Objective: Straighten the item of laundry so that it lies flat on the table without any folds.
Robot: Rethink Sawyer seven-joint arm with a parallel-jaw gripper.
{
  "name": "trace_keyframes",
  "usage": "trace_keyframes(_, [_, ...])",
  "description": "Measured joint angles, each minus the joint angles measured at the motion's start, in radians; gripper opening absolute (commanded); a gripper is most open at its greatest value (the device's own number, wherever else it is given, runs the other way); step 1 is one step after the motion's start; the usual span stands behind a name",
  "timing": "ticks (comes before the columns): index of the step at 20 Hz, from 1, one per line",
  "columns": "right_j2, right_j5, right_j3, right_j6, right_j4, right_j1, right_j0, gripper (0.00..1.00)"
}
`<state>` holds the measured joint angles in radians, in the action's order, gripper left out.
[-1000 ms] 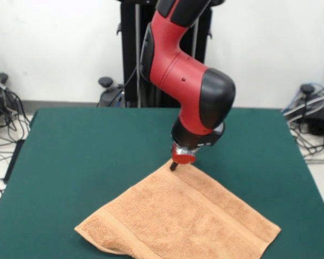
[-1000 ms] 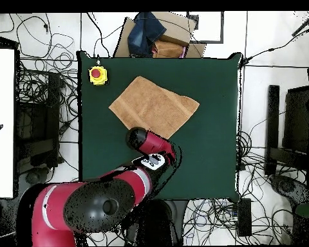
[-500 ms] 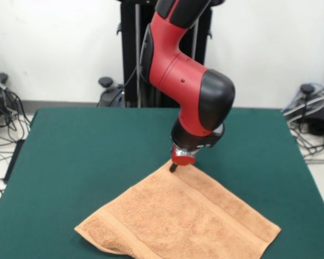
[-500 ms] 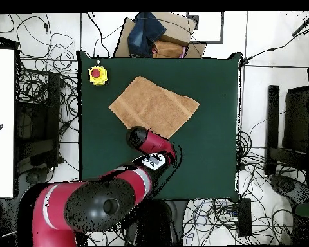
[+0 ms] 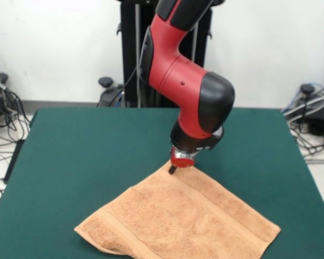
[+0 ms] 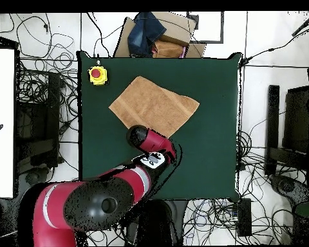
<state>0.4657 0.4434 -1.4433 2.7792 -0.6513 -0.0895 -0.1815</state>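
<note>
While the red and black arm (image 5: pixel 186 81) reaches down from its pedestal, the tool (image 5: pixel 173 169) sits at the far corner of the peach-orange towel (image 5: pixel 178 218), its dark tip touching or just above the cloth; whether the tool is spread or closed cannot be told from either view. The towel lies on the near half of the dark green surface (image 5: pixel 86 156) in the front view, turned at an angle to the surface's edges, with a woven band stripe near each short end. It looks nearly flat already, though the near left corner appears slightly thickened, possibly a small fold.

Judging by this, the step in hand is work at the far corner, either seizing it or letting it go. If a fold remains, the next move would call for a light pull outward along the cloth without dragging the whole towel.

A yellow box with a red button (image 6: pixel 97 74) stands near one corner of the surface in the overhead view. No brand, label or writing can be read anywhere.
</note>
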Motion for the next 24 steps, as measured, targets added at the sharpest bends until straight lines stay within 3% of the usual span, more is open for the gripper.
trace_keyframes(24, [0.022, 0.036, 0.024, 0.000, -0.010, -0.017, -0.008, 1.00])
